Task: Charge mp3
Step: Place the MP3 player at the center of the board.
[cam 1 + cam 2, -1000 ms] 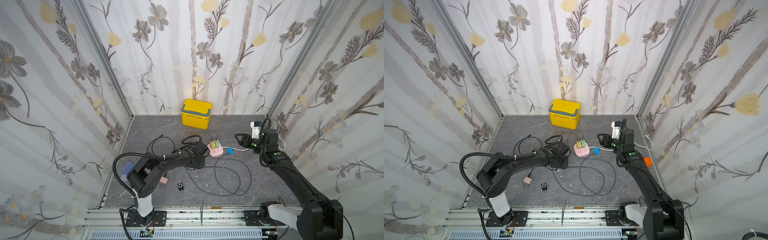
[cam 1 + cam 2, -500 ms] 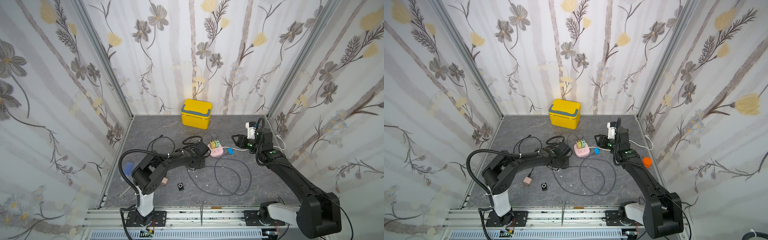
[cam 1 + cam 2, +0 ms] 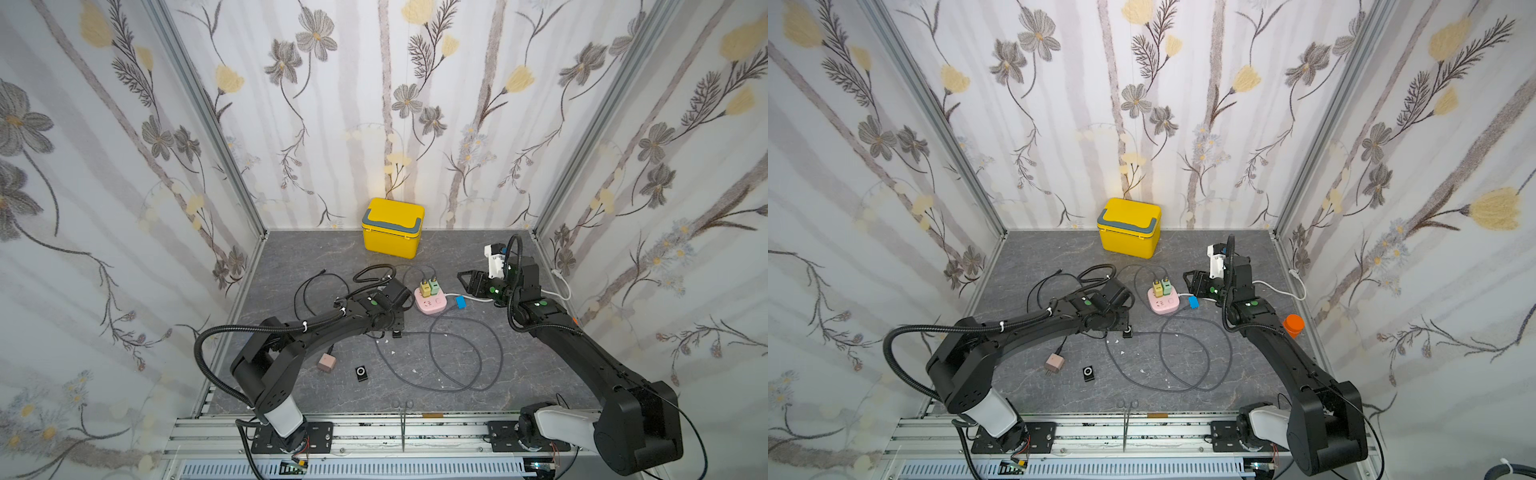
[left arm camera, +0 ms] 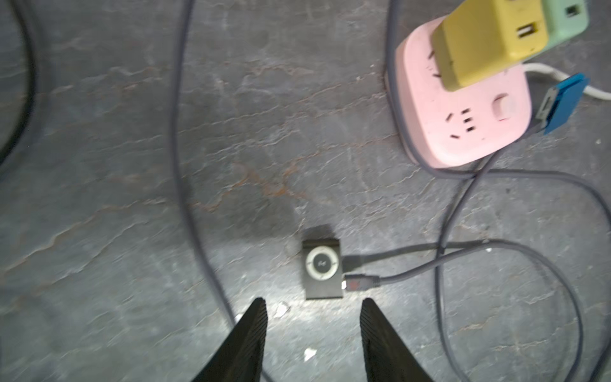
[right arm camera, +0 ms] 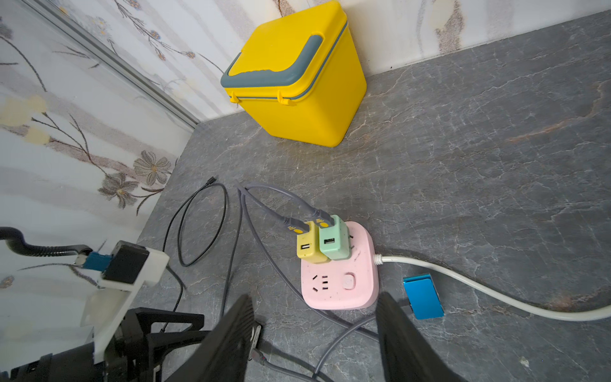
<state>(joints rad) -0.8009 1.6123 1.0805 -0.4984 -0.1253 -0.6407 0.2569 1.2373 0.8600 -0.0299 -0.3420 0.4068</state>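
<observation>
I have the left claw (image 4: 312, 304) low over the middle of the tabletop (image 4: 132, 165), jaws roughly half apart with nothing between them. The mp3 player (image 4: 322, 273) lies flat just ahead of the tips. The plug (image 4: 358, 283) of a grey cable (image 4: 413, 273) sits against its side, but I can't tell from the left wrist view whether it is fully home or only touching the port.

That is my main worry. If the plug is shallow, the stiff loops of cable behind it could spring it out as soon as anything shifts.

Another run of grey cable passes right beside one finger (image 4: 251, 334). I judge that lifting away carelessly could hook it and drag the light player along.

The right claw (image 5: 314, 297) hangs about half open and empty over the pink power strip (image 5: 340, 291), nearer the back edge. Both grey leads go into the yellow adapter (image 5: 309, 246) and green adapter (image 5: 332, 243) there. A low sweep could knock an adapter loose and cut power, and I can't trace which lead feeds this player.

A second player (image 3: 361, 372) lies loose nearer the front edge. From the top views I could mistake it for the one being charged.
</observation>
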